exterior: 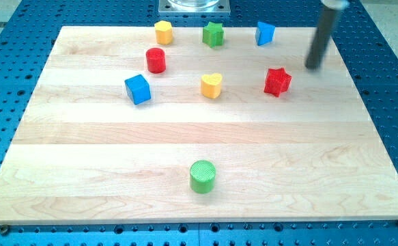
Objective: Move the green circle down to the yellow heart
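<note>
Nothing between green circle (203,176) and yellow heart (211,85); my tip (313,67) beside red star (277,81), touching none

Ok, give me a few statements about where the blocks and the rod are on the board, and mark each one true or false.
1. The green circle lies nearer the view's bottom than the yellow heart. True.
2. My tip touches the red star. False: it is apart from it, to the view's right.
3. The blue cube sits left of the yellow heart. True.
4. The green star is at the view's bottom edge. False: it is near the top.
</note>
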Controlling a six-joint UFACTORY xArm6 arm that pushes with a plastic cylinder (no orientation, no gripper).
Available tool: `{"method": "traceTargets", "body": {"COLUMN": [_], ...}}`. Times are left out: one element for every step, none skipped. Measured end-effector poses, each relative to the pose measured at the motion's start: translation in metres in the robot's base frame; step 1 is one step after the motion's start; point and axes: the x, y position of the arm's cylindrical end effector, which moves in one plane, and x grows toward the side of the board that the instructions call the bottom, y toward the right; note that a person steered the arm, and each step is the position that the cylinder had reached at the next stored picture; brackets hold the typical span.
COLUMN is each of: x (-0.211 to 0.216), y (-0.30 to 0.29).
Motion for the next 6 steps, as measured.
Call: {"method": "traceTargets", "body": {"x": [0.143,0.239,0.244,0.210,0.196,0.117], "y": [-0.016,-0.174,-0.219,-0.241,-0.264,-0.265]}}
